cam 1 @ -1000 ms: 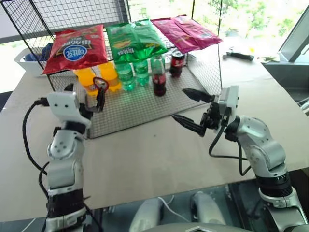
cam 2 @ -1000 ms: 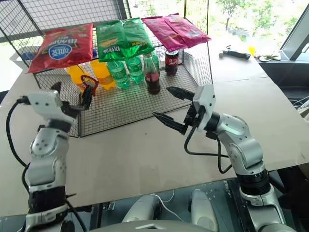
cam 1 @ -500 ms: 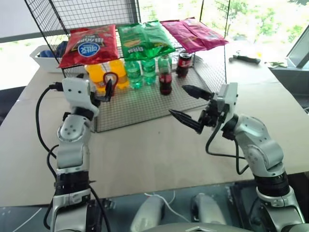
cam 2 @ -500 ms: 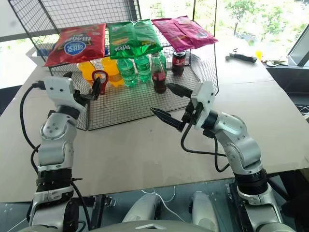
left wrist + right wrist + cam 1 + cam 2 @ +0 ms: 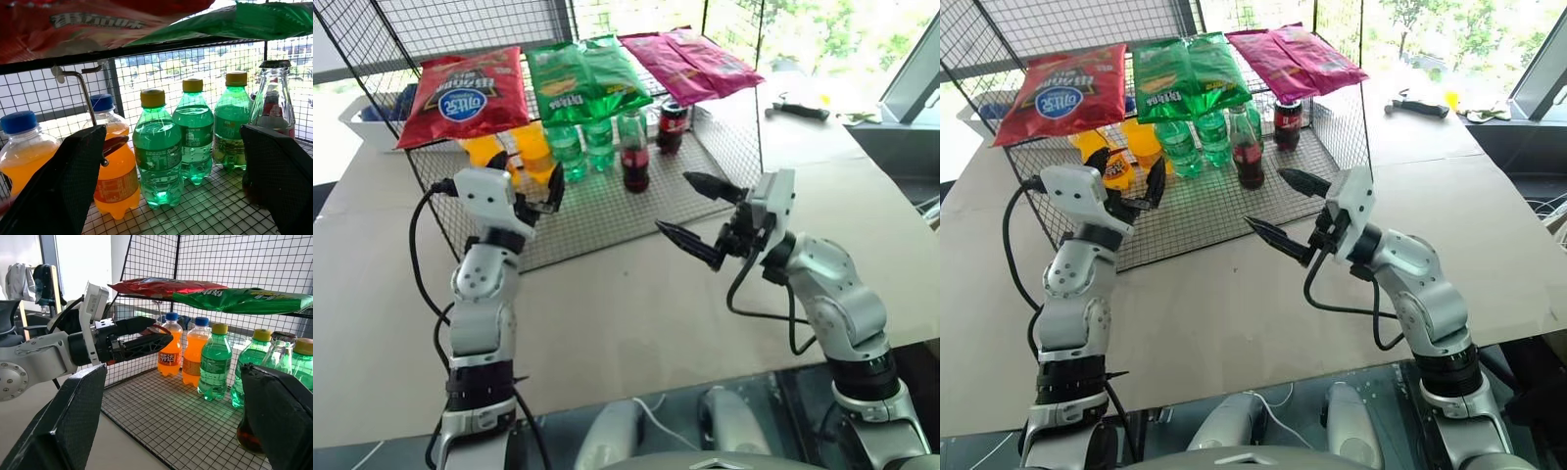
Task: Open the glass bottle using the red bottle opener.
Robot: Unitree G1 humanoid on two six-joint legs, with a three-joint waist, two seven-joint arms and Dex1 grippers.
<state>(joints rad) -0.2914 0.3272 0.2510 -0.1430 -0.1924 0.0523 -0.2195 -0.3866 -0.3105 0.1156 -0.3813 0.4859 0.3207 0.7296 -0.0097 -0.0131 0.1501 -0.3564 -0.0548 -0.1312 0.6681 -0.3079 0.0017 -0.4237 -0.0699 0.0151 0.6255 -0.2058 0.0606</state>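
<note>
Here glass bottle [image 5: 635, 156] set back from rack [image 5: 607, 220] front edge.

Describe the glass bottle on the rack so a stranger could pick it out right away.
Find the wire rack on the table, chip bags lying on its upper shelf. A row of drinks stands beneath them, and the glass bottle is between the green bottles and the cola can. It alone is clear glass holding dark drink.

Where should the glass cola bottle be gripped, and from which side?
Grip the glass cola bottle around its wide labelled body, coming in level from the wire rack's open front. It stands upright, green plastic bottles crowd one side, and a green chip bag overhangs its cap.
</note>
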